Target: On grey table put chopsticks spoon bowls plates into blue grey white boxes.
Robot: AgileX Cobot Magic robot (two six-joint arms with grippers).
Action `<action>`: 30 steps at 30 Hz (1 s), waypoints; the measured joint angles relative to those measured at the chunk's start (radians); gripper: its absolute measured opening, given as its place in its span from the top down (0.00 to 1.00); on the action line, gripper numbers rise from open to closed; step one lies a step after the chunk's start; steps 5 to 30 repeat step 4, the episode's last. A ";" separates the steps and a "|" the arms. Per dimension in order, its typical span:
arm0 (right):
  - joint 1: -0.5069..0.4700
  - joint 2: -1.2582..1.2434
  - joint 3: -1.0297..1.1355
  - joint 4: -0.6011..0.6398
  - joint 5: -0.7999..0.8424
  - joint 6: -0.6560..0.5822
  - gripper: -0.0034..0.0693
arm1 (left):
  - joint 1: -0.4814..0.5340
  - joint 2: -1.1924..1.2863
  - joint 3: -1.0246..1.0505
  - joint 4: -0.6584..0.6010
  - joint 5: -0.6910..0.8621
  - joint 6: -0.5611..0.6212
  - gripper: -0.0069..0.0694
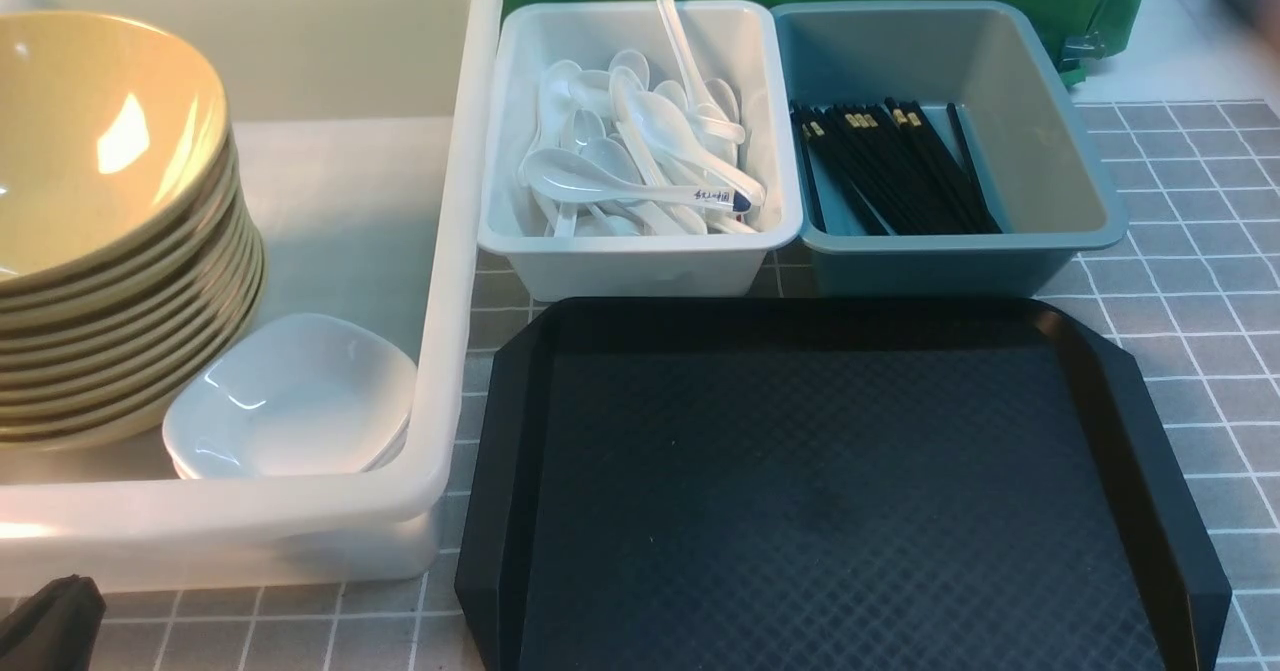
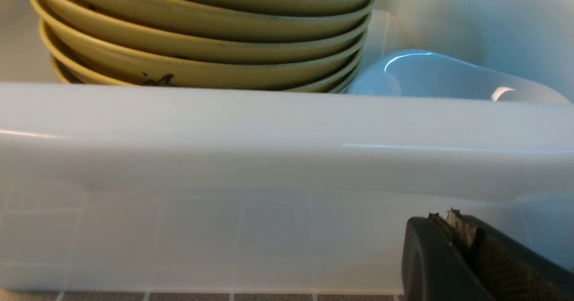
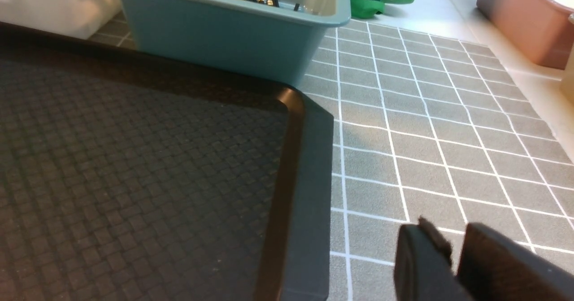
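- Left gripper: one, low at the near left corner, its fingers pressed together on nothing, just outside the near wall of the white tub.
- Right gripper: one, over bare table beside the tray's right edge; a narrow gap shows between its fingers, nothing in it.
- Black textured tray: one, nearest on the grey gridded table.
- Bowls: about ten tan ones, stacked tilted inside the white tub at its left.
- Plates: at least two small white ones, nested, leaning against the bowl stack in the same tub.
- Boxes: at least four, with a reddish-brown one at the far right; behind the tray stand the pale grey-white bin and the blue-grey bin, side by side.
- Spoon: one with blue writing, too small to read, lying on top of many plain white spoons in the pale bin; their count is unclear.
- Chopsticks: a bundle of black ones with gold marks, too many to count, in the blue-grey bin.
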 joint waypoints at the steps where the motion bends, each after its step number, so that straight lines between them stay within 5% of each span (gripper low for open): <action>1: 0.000 0.000 0.000 0.000 0.000 0.000 0.72 | 0.000 0.000 0.000 0.000 0.000 0.000 0.92; 30: 0.000 0.000 0.000 0.000 0.000 0.000 0.72 | 0.000 0.000 0.000 0.000 0.000 0.000 0.92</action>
